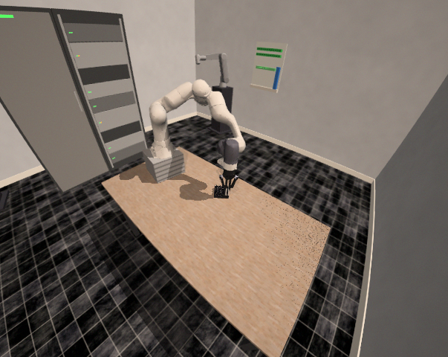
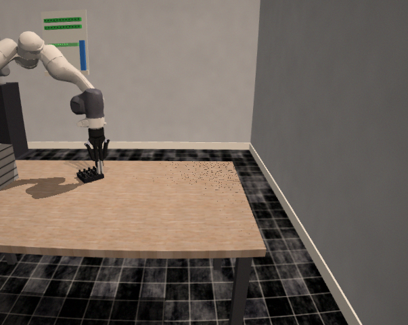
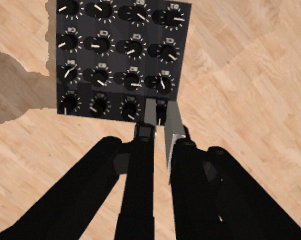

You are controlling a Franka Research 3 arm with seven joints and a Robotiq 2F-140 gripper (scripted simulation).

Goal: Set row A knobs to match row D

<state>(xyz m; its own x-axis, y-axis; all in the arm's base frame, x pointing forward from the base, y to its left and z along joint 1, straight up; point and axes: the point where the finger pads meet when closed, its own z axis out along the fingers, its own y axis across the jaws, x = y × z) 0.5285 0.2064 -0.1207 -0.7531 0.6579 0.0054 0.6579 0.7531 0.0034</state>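
Gripping knob A1 (image 3: 161,111), end effector (image 1: 227,188) (image 2: 99,172) (image 3: 159,114) clamped on it; knob box (image 1: 221,197) (image 2: 91,179) (image 3: 85,61) carrying four rows

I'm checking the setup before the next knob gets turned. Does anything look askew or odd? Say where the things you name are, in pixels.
Dark specks pepper the far right of the table (image 1: 216,238) (image 2: 144,210), unlike its plain wood elsewhere; whether debris or surface marking, I can't tell. The knob box (image 2: 88,179) looks upright.

Printed in pale characters on the black knob box (image 1: 221,196) (image 2: 92,179) (image 3: 117,59), upside down in the wrist view: "D1" (image 3: 174,6) near its upper right corner, "C1" (image 3: 170,40) just below; other names too blurred to read surely.
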